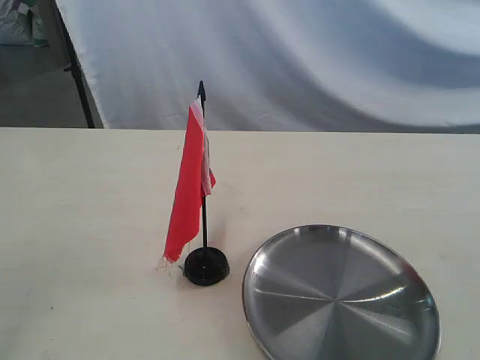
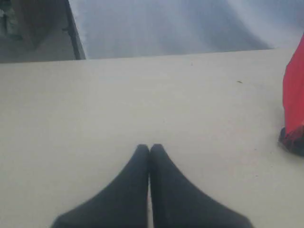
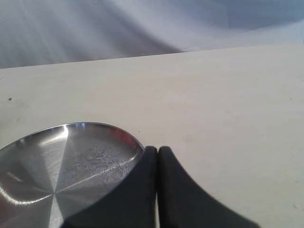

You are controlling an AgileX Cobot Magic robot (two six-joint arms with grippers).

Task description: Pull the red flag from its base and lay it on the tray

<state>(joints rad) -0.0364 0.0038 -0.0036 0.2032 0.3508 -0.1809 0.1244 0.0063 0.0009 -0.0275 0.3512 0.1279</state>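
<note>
**Pale tabletop, flag upright in its base, both grippers pressed closed**

Cream-coloured tabletop [image 1: 90, 225] fills most of what we see, with a white draped backdrop [image 1: 300, 60] behind its far edge and a dark stand leg [image 1: 75, 67] at the far corner.

We begin with the left gripper [image 2: 150, 148]. Its two black fingers meet along their whole length, with only a hairline seam between them and nothing held. It is well above bare table. Ahead of it and off to one side, well apart from the fingertips, we find the red flag [image 2: 294, 95] at the edge of the wrist view, with a dark sliver of the base [image 2: 292, 142] under the cloth.

The right gripper [image 3: 157, 149] is likewise pressed together, tips touching and gripping nothing. Just beside its fingertips lies the tray [image 3: 57, 166], a round shiny metal plate. One finger overlaps the tray's near rim in the wrist view, but it does not touch the metal. Beyond both is open table.

In the exterior view neither gripper appears. There the flag [image 1: 187, 187] stands upright, its thin black pole [image 1: 203, 217] seated in the centre of the small round black base [image 1: 206, 266]. The cloth hangs down along the pole, its lower corner reaching nearly to the table. The tray [image 1: 341, 300] rests flat on the table near the base, apart from it, on the right gripper's side, and it is bare.
</note>
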